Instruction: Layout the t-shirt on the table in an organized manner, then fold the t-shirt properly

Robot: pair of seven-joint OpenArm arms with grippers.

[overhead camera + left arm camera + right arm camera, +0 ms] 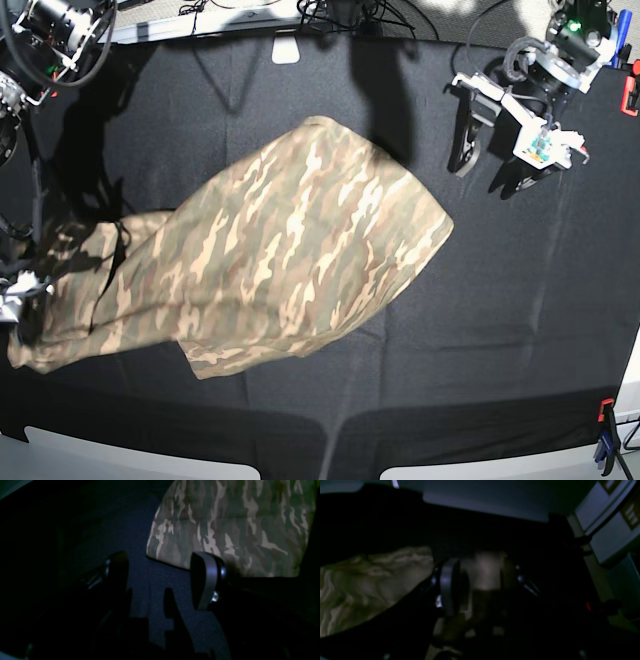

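The camouflage t-shirt (290, 250) lies rumpled and slanted on the black table (520, 330), running from the left edge up toward the middle. At the far left edge my right gripper (22, 300) is over the shirt's lower left end. In the right wrist view its fingers (450, 587) stand apart, so the right gripper (483, 582) is open, with a blurred pale piece of the t-shirt (370, 587) between them. My left gripper (495, 160) hovers open at the back right, off the shirt. In its wrist view the left gripper (160, 580) frames bare table, with the t-shirt (230, 525) just beyond.
An orange clamp (630, 95) grips the right table edge. A blue and orange clamp (605, 430) sits at the front right corner. A small white object (287, 50) lies at the back edge among cables. A pale cabinet (607, 530) stands beyond the table in the right wrist view.
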